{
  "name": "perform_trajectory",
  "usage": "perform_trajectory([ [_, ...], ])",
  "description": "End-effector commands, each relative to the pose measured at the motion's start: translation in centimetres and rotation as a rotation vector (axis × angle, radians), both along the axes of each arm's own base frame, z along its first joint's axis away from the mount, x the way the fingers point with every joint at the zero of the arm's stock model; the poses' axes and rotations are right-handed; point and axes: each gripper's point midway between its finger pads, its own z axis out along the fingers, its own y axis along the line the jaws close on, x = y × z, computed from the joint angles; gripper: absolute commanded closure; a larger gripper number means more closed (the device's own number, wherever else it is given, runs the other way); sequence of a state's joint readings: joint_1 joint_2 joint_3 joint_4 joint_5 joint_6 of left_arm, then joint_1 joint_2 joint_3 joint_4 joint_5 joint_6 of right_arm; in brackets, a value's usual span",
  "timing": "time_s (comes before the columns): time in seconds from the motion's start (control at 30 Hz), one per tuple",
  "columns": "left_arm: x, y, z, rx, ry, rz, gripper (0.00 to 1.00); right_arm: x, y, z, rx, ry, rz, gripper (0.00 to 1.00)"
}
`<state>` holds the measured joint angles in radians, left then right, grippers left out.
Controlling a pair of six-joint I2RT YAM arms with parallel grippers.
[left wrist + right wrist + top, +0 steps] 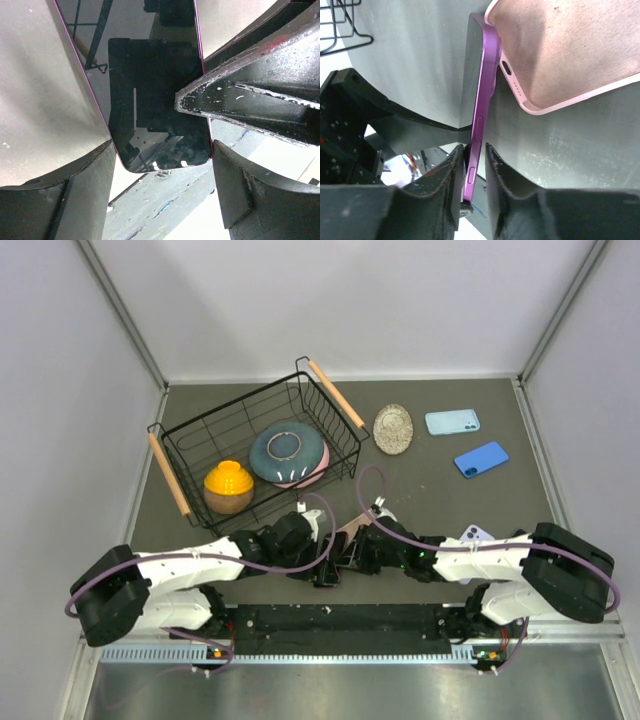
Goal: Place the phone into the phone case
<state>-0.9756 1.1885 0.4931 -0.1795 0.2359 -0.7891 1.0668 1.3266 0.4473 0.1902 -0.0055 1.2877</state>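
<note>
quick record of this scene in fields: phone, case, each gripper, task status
phone: purple, dark screen, held between both grippers
pink case: empty, lying just past the phone's far end; whether they touch is unclear
left gripper: jaws across the phone's width
right gripper: jaws across the phone's thickness
task status: phone not yet in the case
</note>
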Motion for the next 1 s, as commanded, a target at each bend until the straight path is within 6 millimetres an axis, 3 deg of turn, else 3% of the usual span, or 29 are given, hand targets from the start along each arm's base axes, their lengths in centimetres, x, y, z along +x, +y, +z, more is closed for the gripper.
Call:
perform_trajectory([
  [0.0,0.4,-1.2,1.9,-0.09,-0.037,-0.002,0.35,0.5,1.5,1.6,0.05,-0.035,0.006,0.82],
  [0.07,0.4,-1.1,2.1,-0.091,-0.039,-0.002,0.33,0.6,1.6,2.1,0.059,-0.053,0.014,0.95],
  [0.1,0.4,-1.1,2.1,-0.09,-0.042,-0.004,0.27,0.6,1.5,2.2,0.057,-0.059,0.016,0.99],
  [0.2,0.7,-1.1,2.7,-0.08,-0.058,-0.003,0.08,1.0,0.9,3.1,0.046,-0.098,-0.001,1.0],
  [0.3,1.0,-1.0,3.7,-0.072,-0.096,-0.026,0.01,1.7,-0.1,4.2,0.018,-0.15,-0.022,1.0],
  [0.37,1.0,-0.8,4.4,-0.063,-0.114,-0.041,0.01,2.2,-0.8,5.6,0.023,-0.199,-0.044,1.0],
  [0.47,1.9,-1.0,6.5,-0.064,-0.187,-0.069,0.02,2.7,-2.6,5.8,0.001,-0.22,-0.095,1.0],
  [0.5,2.3,-0.9,7.2,-0.046,-0.219,-0.076,0.02,3.1,-3.3,7.1,0.027,-0.243,-0.12,1.0],
  [0.57,3.1,-0.6,7.8,-0.017,-0.261,-0.078,0.05,3.3,-5.0,6.9,-0.006,-0.257,-0.153,1.0],
  [0.6,4.0,-0.2,8.1,0.021,-0.309,-0.07,0.05,3.6,-5.7,8.4,0.024,-0.289,-0.175,1.0],
  [0.63,4.5,-0.1,8.0,0.049,-0.328,-0.066,0.06,3.6,-6.8,8.1,-0.014,-0.301,-0.183,1.0],
  [0.7,6.3,0.5,8.8,0.123,-0.396,-0.039,0.08,3.8,-8.2,9.6,-0.012,-0.349,-0.199,1.0],
  [0.83,8.8,-0.1,8.9,0.221,-0.465,-0.052,0.13,4.3,-12.0,10.7,-0.113,-0.407,-0.27,1.0],
  [0.87,9.5,-0.6,9.4,0.225,-0.483,-0.051,0.15,4.0,-13.2,9.9,-0.169,-0.395,-0.275,1.0],
  [0.9,10.0,-0.8,8.5,0.265,-0.484,-0.074,0.15,4.1,-13.9,10.0,-0.189,-0.405,-0.3,1.0],
  [0.97,11.1,-1.4,8.6,0.291,-0.505,-0.078,0.16,3.8,-15.3,9.9,-0.21,-0.41,-0.319,1.0],
])
